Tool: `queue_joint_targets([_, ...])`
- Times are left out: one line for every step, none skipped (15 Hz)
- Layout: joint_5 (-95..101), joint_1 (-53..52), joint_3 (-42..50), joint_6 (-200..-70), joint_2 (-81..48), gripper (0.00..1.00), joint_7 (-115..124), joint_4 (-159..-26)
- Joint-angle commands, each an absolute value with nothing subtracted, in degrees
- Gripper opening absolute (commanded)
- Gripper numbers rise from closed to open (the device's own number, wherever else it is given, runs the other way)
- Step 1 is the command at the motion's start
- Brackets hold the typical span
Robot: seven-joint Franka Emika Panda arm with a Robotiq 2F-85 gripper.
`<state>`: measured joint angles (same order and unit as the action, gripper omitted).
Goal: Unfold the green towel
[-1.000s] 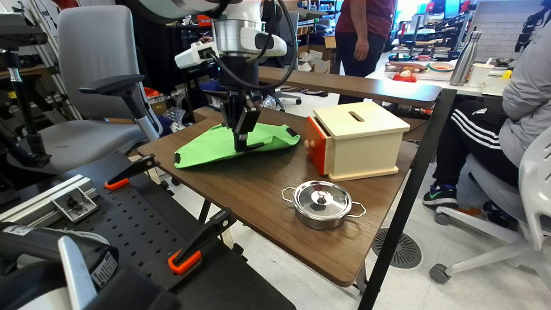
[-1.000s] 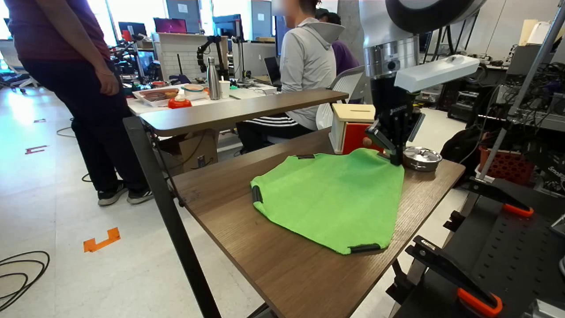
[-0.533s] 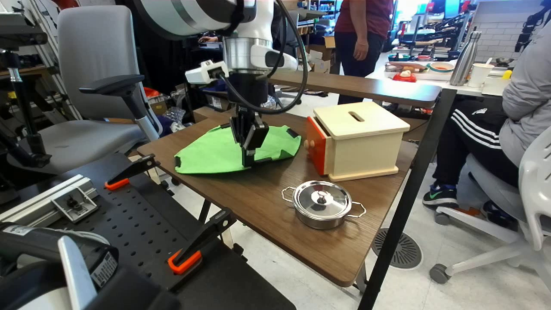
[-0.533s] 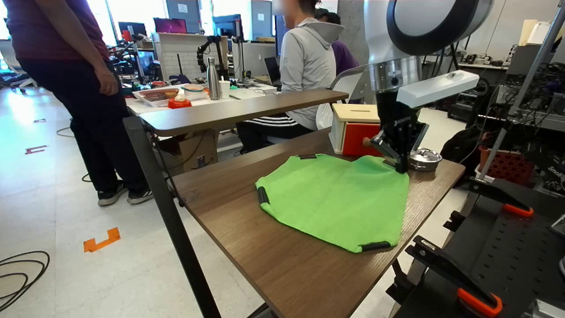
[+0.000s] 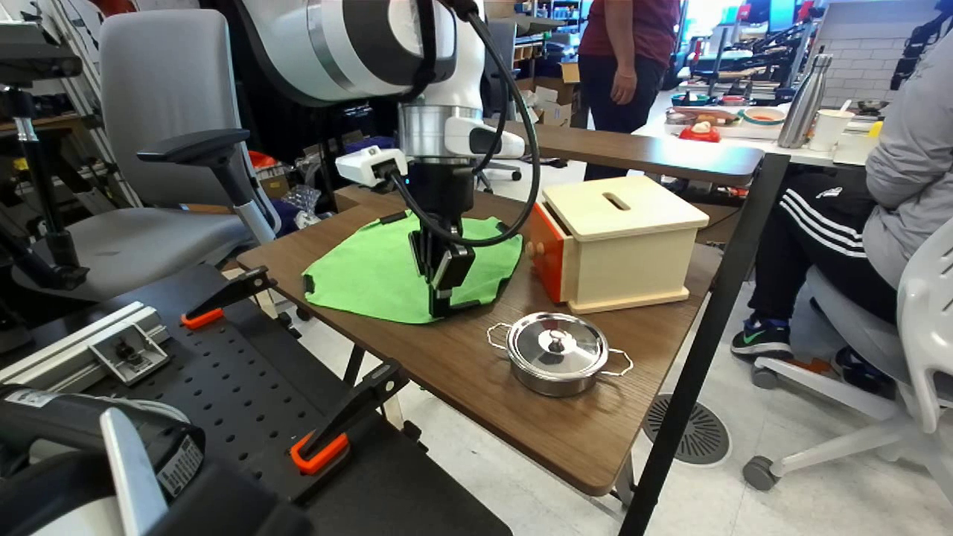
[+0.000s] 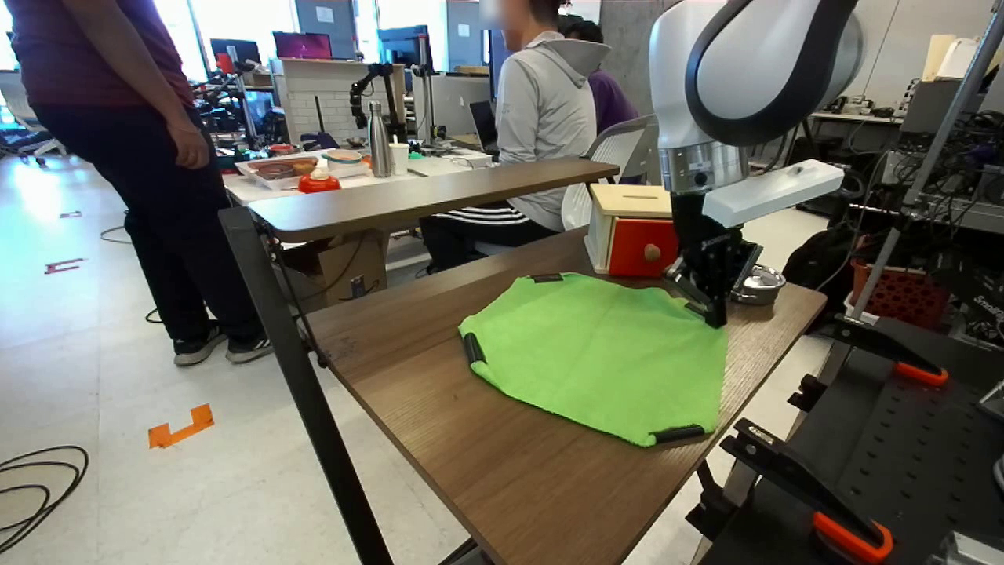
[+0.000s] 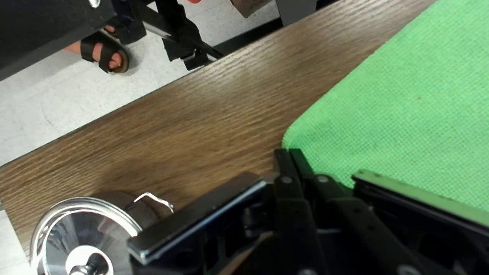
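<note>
The green towel (image 5: 365, 275) with black strips at its corners lies spread on the brown table. It also shows in an exterior view (image 6: 604, 353) and in the wrist view (image 7: 412, 114). It looks mostly flat. My gripper (image 5: 439, 309) is at the towel's corner nearest the pot, low over the table. In the wrist view my fingertips (image 7: 289, 151) are closed together with the towel's corner between them. The fingers hide part of that corner. In an exterior view the gripper (image 6: 715, 320) is beside the towel's black strip at this corner.
A silver lidded pot (image 5: 557, 353) stands near the gripper and shows in the wrist view (image 7: 84, 236). A wooden box with a red drawer (image 5: 633, 253) stands beside the towel. A raised shelf (image 6: 439, 196) runs along one table side. A black bench with clamps (image 5: 320, 447) adjoins.
My gripper has moved toward the pot and lower, drawing the towel's corner with it. The towel has slid along and its raised fold near the box has flattened.
</note>
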<state>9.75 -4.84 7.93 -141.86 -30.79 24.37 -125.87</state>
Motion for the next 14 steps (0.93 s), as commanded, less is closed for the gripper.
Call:
queue_joint_targets([8.4,-5.2,8.2,-141.9,-31.4,0.35,24.5,-125.0])
queue_joint_targets([8.1,-5.2,8.0,-141.7,-31.1,0.41,24.3,-125.2])
queue_joint_targets([8.0,-5.2,7.9,-141.7,-30.6,0.49,24.3,-125.4])
queue_joint_targets([7.6,-5.2,7.7,-141.4,-29.8,0.56,24.3,-125.8])
queue_joint_targets([7.3,-5.4,7.4,-141.3,-28.0,0.64,24.2,-126.8])
queue_joint_targets([7.0,-5.6,7.2,-141.3,-26.5,0.71,24.3,-127.5])
queue_joint_targets([5.9,-5.6,6.3,-140.5,-23.9,0.79,23.8,-128.8])
queue_joint_targets([5.7,-6.1,5.9,-140.8,-21.0,0.85,24.0,-130.6])
queue_joint_targets([6.2,-7.2,5.6,-141.8,-17.1,0.92,24.6,-133.4])
queue_joint_targets([6.7,-7.6,5.1,-142.4,-14.5,0.98,24.5,-134.9])
queue_joint_targets([7.6,-8.2,4.8,-141.6,-11.5,1.0,24.4,-136.4])
queue_joint_targets([7.6,-8.2,4.0,-139.4,-8.8,1.0,23.7,-137.1])
queue_joint_targets([7.4,-7.3,4.3,-141.0,-16.2,0.97,24.5,-132.2])
queue_joint_targets([7.5,-7.4,3.5,-140.2,-13.3,1.0,24.5,-133.7])
